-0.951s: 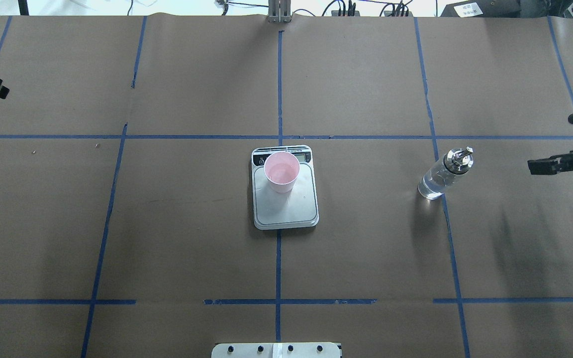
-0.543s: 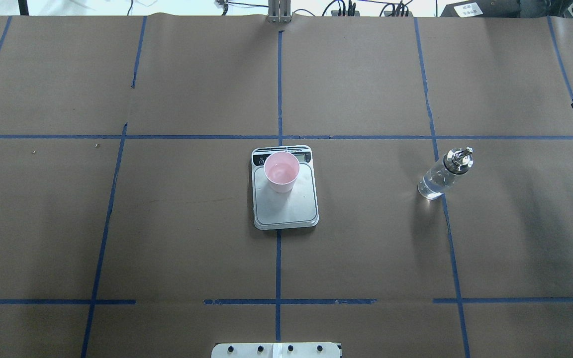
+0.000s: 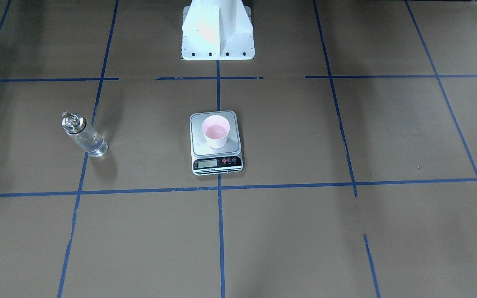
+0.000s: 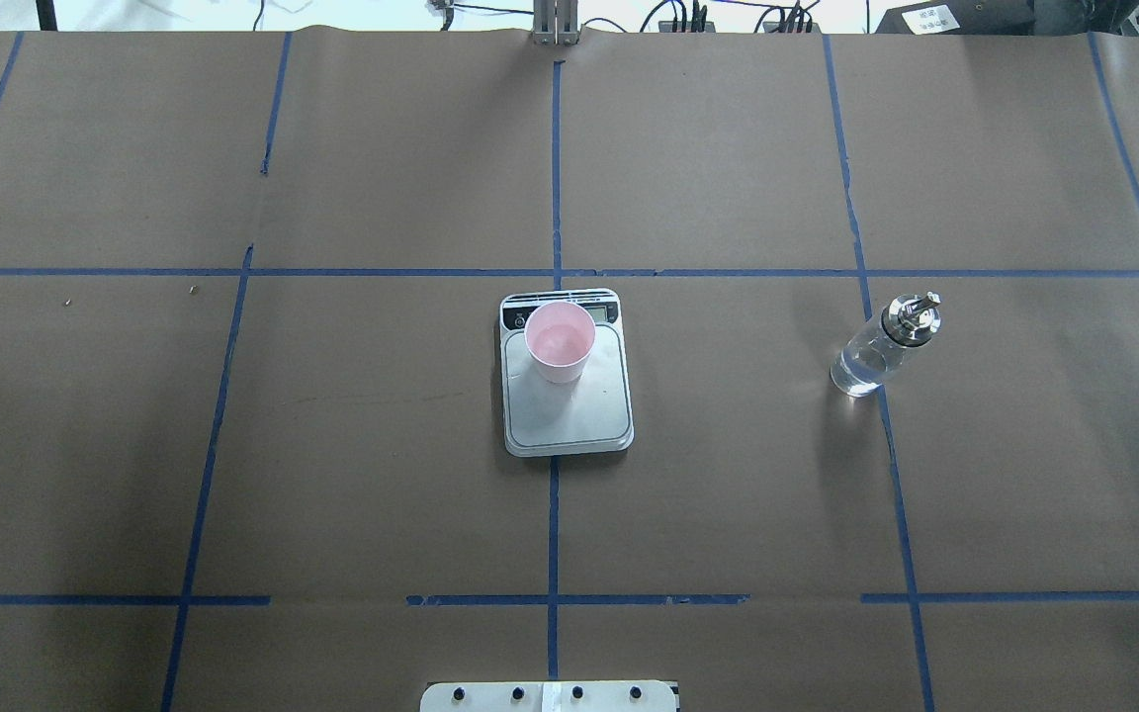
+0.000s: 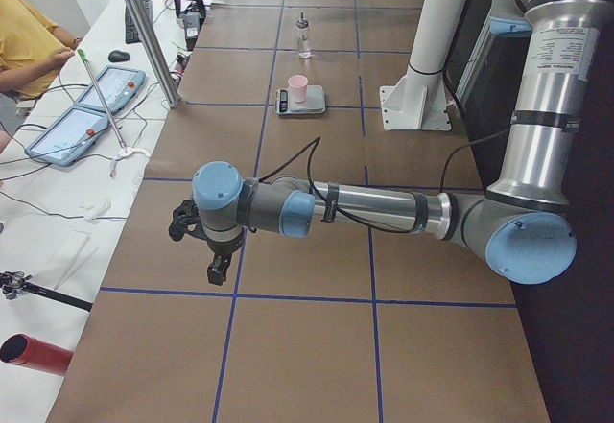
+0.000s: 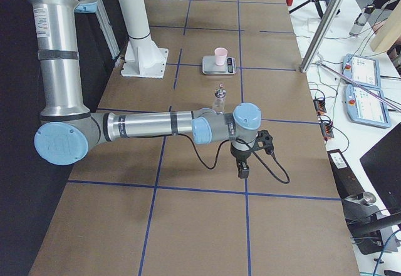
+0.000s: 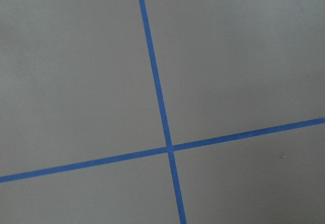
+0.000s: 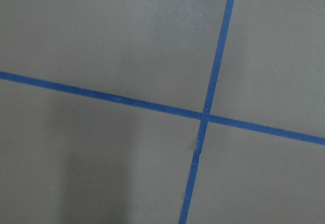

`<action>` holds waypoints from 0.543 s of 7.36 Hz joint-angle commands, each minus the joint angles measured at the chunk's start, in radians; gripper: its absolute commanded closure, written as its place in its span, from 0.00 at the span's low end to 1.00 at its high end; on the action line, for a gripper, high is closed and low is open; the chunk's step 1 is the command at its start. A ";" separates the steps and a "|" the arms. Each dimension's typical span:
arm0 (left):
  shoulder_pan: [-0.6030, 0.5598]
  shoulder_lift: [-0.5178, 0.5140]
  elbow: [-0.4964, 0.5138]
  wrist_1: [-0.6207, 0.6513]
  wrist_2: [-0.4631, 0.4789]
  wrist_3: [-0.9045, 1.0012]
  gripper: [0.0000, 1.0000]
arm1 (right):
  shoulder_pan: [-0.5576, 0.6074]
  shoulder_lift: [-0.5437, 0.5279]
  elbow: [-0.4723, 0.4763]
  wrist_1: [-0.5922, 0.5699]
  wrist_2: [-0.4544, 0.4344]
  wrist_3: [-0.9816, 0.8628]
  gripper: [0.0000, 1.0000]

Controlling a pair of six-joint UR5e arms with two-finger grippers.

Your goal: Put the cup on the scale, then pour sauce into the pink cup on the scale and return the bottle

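Cup (image 4: 560,341) upright on scale (image 4: 569,420), toward the display end. Bottle (image 4: 881,346) stands alone on table (image 4: 332,445), well off to the robot's right, clear sauce (image 4: 858,370) inside. Left gripper (image 5: 219,271) and right gripper (image 6: 243,171) hang over bare paper. I cannot tell how far their fingers are parted.

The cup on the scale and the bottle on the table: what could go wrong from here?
1. The cup stands free on the scale and seems to hold liquid; a bump might spill it onto the display.
2. The bottle is tall, narrow and unheld; the right arm, passing near, might knock it over.
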 commanded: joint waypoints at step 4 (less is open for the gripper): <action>0.116 0.059 -0.218 0.115 0.067 -0.268 0.00 | 0.006 -0.045 -0.007 -0.086 -0.038 -0.053 0.00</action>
